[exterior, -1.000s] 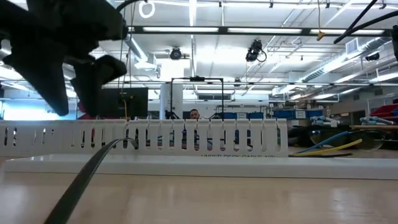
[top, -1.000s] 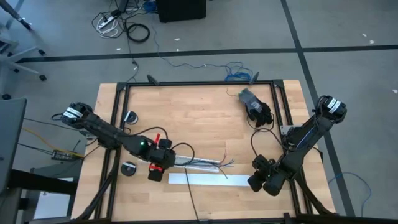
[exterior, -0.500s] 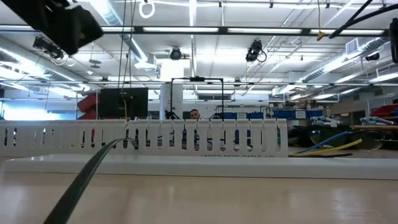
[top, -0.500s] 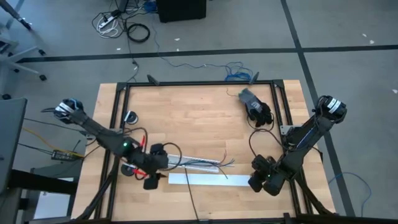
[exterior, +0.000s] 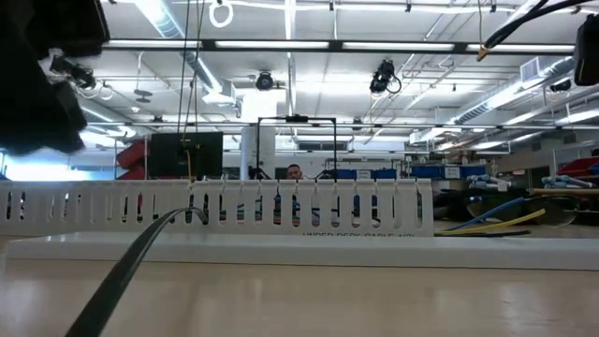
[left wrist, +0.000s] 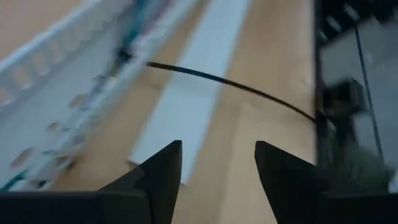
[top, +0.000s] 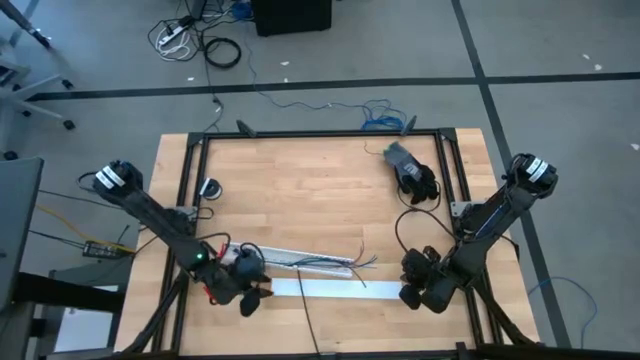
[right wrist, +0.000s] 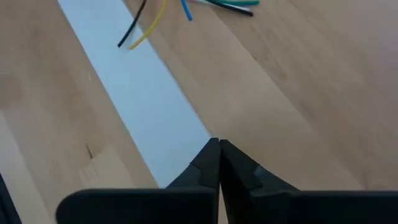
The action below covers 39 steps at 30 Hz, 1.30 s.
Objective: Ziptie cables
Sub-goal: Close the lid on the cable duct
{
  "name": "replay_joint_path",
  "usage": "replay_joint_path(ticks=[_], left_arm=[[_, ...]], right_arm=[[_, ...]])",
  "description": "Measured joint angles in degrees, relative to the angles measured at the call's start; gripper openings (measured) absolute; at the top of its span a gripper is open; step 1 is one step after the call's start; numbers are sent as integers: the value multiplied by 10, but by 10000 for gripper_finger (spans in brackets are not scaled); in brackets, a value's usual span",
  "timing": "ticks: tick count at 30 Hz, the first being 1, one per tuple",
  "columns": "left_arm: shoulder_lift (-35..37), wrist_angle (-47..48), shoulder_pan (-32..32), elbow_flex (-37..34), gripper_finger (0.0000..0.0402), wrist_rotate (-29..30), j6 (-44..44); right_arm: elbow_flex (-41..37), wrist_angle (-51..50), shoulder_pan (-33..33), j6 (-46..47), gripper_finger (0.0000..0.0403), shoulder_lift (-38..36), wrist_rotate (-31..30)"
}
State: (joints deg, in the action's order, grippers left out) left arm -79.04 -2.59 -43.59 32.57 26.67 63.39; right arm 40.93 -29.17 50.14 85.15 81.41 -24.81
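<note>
The cables (top: 335, 263) lie in the white slotted channel (top: 290, 258), and their coloured ends (right wrist: 186, 9) fan out on the wood past its right end. The black ziptie (top: 308, 315) runs from the channel across the flat white strip (top: 335, 288) toward the near edge, and it also shows as a thin line, the ziptie (left wrist: 236, 87). My left gripper (top: 250, 295) (left wrist: 217, 149) is open at the strip's left end, touching nothing. My right gripper (top: 412, 292) (right wrist: 219, 144) is shut beside the strip's right end.
A black frame rail (top: 300, 133) borders the wooden table. A dark object with cords (top: 412, 175) lies at the far right, and two small round parts (top: 208, 188) sit at the left. In the low view the channel (exterior: 215, 211) spans the table, with the ziptie (exterior: 122, 271) in front.
My left gripper has moved from over the channel's left end toward the table's near edge, ending at the left end of the flat strip. The channel, cables and ziptie have stayed where they were.
</note>
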Motion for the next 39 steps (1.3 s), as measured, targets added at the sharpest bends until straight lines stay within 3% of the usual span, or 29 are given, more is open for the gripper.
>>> replay_joint_path(ticks=[8,17,30,34,39], left_arm=[[3,-189,4,-101,197,47,199],[-8,-166,3,-114,197,-27,316],[-8,-178,20,-55,197,-48,112],[-8,-140,20,-14,197,-50,-43],[-8,51,6,105,197,-34,-314]], right_arm=[[0,9,0,1,0,0,-44],[0,13,-8,0,0,1,-62],[0,13,-44,-56,0,1,-39],[0,13,-50,-63,0,1,-33],[0,13,-50,-63,1,1,-20]])
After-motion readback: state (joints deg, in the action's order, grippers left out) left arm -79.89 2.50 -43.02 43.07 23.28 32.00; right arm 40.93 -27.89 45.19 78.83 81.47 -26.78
